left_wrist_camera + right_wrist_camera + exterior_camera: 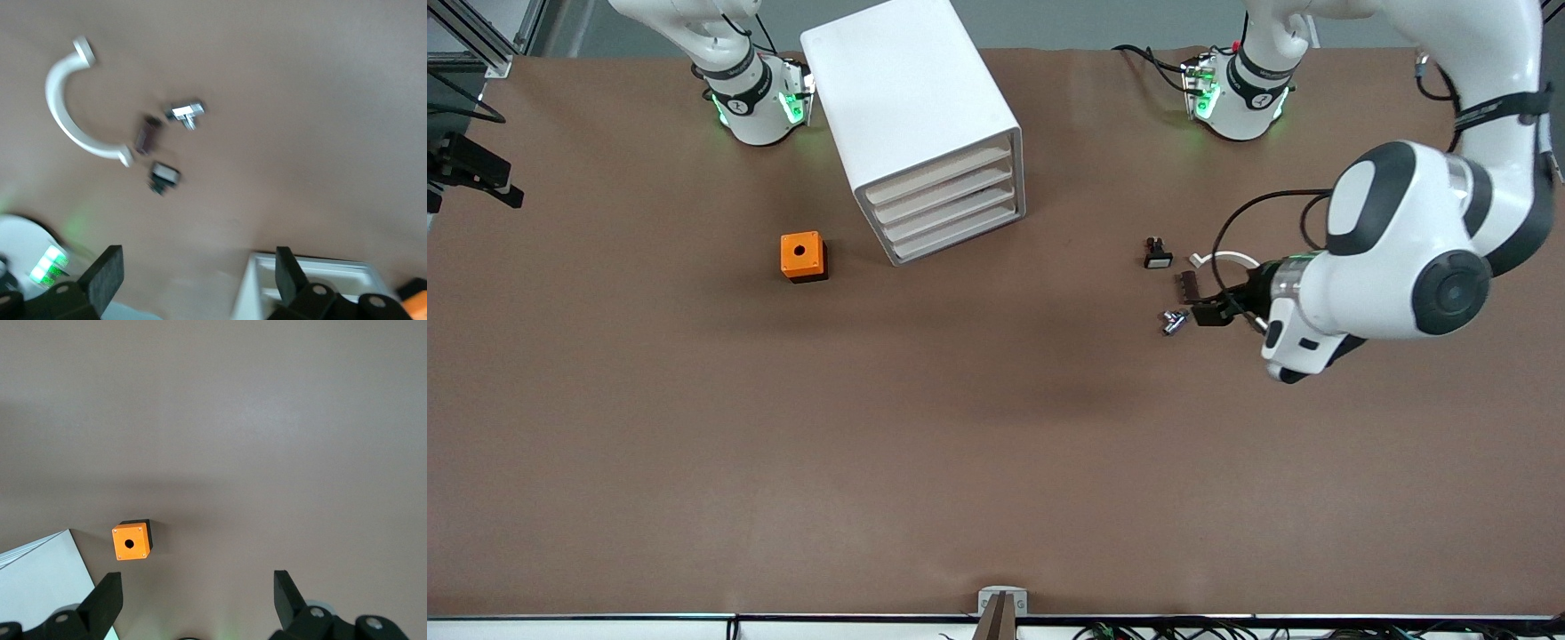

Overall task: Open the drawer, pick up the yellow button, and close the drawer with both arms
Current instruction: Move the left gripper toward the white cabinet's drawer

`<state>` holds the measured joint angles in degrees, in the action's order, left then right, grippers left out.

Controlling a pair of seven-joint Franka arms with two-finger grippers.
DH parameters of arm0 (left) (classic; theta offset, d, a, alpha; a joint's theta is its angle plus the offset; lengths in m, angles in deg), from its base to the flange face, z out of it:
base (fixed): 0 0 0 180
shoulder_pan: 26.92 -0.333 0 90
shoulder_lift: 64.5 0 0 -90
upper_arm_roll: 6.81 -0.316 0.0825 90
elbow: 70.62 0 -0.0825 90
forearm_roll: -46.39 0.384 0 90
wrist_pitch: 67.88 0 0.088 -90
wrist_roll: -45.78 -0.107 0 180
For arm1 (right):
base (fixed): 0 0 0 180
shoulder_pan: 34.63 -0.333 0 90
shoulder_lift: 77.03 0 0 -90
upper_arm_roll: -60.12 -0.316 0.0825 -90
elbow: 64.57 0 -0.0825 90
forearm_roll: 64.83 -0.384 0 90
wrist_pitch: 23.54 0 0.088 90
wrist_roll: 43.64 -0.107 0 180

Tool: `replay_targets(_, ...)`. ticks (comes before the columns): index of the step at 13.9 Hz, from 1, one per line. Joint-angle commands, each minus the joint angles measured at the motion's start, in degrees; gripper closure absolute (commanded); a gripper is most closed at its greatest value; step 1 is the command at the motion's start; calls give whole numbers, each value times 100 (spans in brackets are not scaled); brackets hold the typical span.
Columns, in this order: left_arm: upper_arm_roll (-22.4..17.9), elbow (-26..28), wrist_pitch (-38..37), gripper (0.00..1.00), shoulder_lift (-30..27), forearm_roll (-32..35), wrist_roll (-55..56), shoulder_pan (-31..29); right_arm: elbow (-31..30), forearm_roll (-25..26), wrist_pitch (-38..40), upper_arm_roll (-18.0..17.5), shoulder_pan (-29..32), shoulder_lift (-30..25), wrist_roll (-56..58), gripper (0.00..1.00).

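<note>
Starting at your left gripper (pixel 1199 298): jaws wide, empty, over matte brown table (pixel 996 462) beside a chrome fitting (pixel 1173 322). Your right gripper (pixel 197 600): wide, empty. Glossy white cabinet (pixel 911 98); top drawer (pixel 938 171) shut; button unseen.

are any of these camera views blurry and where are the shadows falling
Front view: sharp, evenly lit; a soft shadow lies beside the orange cube, and green lights glow at both arm bases. Left wrist view: smeared by motion blur, so the white curved piece and small parts look soft. Right wrist view: fairly clear, with a broad dim shadow band across the table above the cube.
</note>
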<state>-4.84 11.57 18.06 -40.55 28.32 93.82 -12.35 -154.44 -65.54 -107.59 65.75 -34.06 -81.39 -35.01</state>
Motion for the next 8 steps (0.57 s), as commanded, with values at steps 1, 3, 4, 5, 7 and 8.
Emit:
replay_targets(1,-21,-300,-7,0,355,-669,1247,134,-93,1,20,-53,84,-118,16,0)
replay_targets(3,-12,-431,-7,0,627,-1275,1996,143,-93,1,20,-53,83,-118,16,0)
replay_targets(4,-12,-441,-7,0,698,-1574,2400,152,-93,1,20,-53,83,-118,16,0)
replay_targets(5,40,-441,-7,0,760,-1717,2708,187,-93,1,20,-53,83,-118,16,0)
replay_targets(7,224,-432,-24,0,822,-1980,3455,213,-93,1,29,-53,83,-109,16,0)
replay_targets(8,329,-432,-33,0,935,-2164,3902,196,-93,1,29,-53,92,-109,16,0)
